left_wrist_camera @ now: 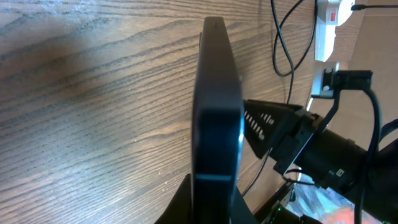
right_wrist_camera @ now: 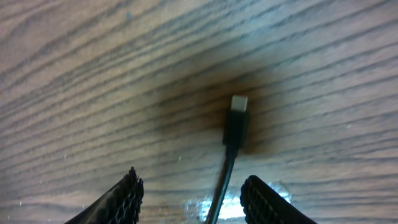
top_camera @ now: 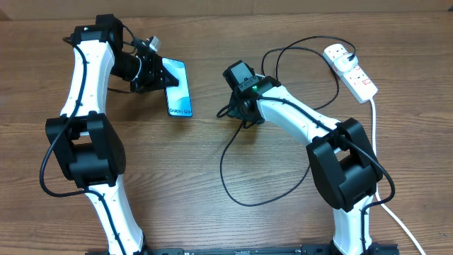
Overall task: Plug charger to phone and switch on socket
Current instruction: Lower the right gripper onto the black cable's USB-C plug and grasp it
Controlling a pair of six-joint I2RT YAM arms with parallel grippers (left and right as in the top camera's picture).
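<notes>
Two fingers of our right gripper (right_wrist_camera: 194, 182) stand wide apart, and the charger's connector tip (right_wrist_camera: 238, 118) lies just ahead, in line with the right-hand finger — its long side pointing straight away from us. Our left gripper (top_camera: 160, 74) holds the phone (top_camera: 180, 91), off to the left.

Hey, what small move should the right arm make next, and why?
Probably lower the right end effector and close on the charger connector: it lies ungrasped on the table just ahead of the open fingers, while the left end effector holds the phone.
</notes>
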